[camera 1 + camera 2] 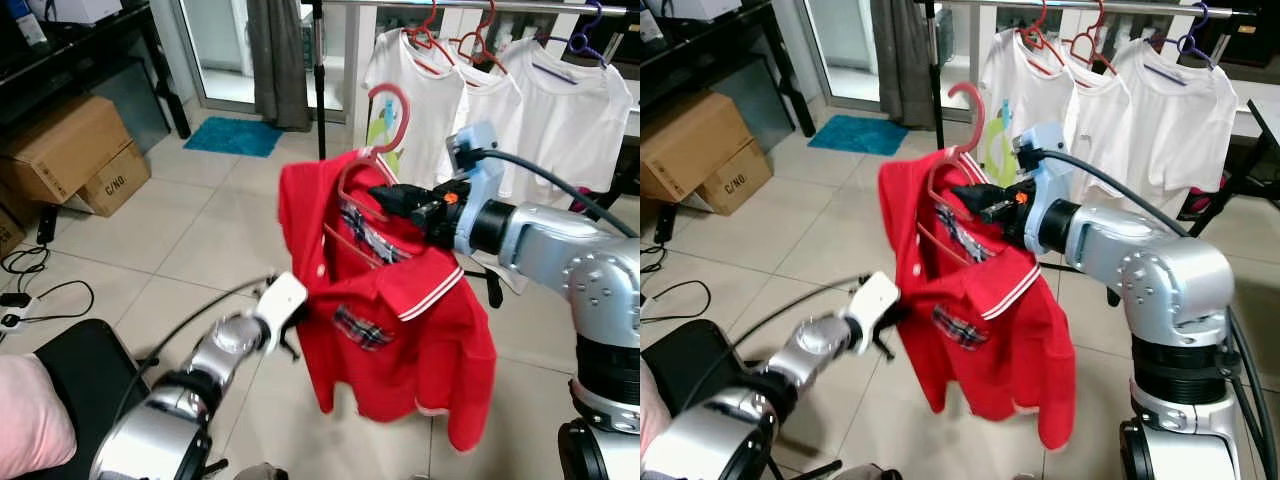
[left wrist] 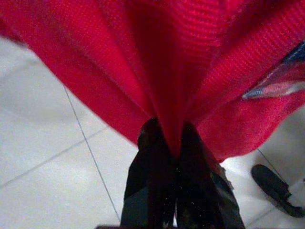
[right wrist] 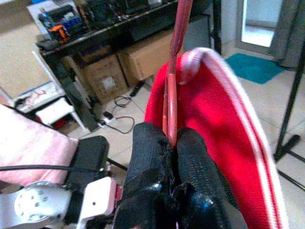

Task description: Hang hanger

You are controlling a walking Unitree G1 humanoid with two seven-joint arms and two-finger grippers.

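A red polo shirt (image 1: 400,330) with plaid trim hangs on a red plastic hanger (image 1: 385,120) held up in mid-air. My right gripper (image 1: 385,200) is shut on the hanger (image 3: 170,95) just below its hook, by the shirt's collar. My left gripper (image 1: 292,325) is shut on a fold of the shirt (image 2: 157,71) at its lower left side. Behind, a clothes rail (image 1: 480,6) carries three white T-shirts (image 1: 480,110) on hangers. The hanger's hook stands below the left part of the rail.
Cardboard boxes (image 1: 70,150) sit on the tiled floor at the left under a dark shelf. Cables (image 1: 40,290) trail on the floor. A black rail stand pole (image 1: 318,80) rises in front of a blue mat (image 1: 232,136). A black seat with a pink cushion (image 1: 30,420) is at bottom left.
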